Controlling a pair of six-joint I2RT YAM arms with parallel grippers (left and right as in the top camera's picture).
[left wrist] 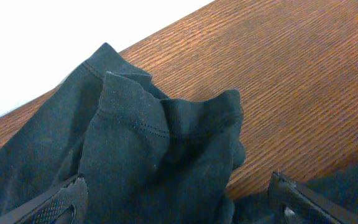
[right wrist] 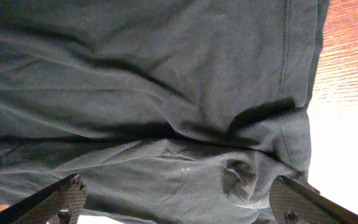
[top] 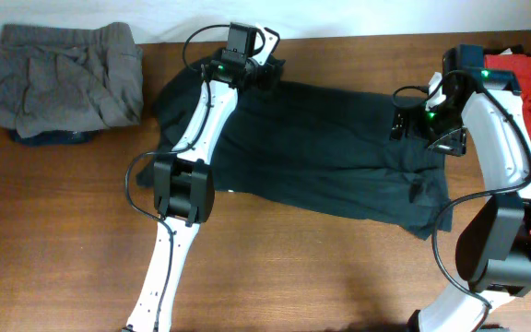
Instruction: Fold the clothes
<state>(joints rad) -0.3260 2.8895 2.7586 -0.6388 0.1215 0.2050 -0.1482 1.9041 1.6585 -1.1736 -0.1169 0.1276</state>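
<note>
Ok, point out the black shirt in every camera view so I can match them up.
Overhead: the black shirt lies spread out across the middle of the picture.
Left wrist: a bunched, stitched edge of it fills the lower left.
Right wrist: it fills nearly the whole picture, with a hem down the right side.
Shared landmark: the wooden table, bare beside the shirt in every view.
</note>
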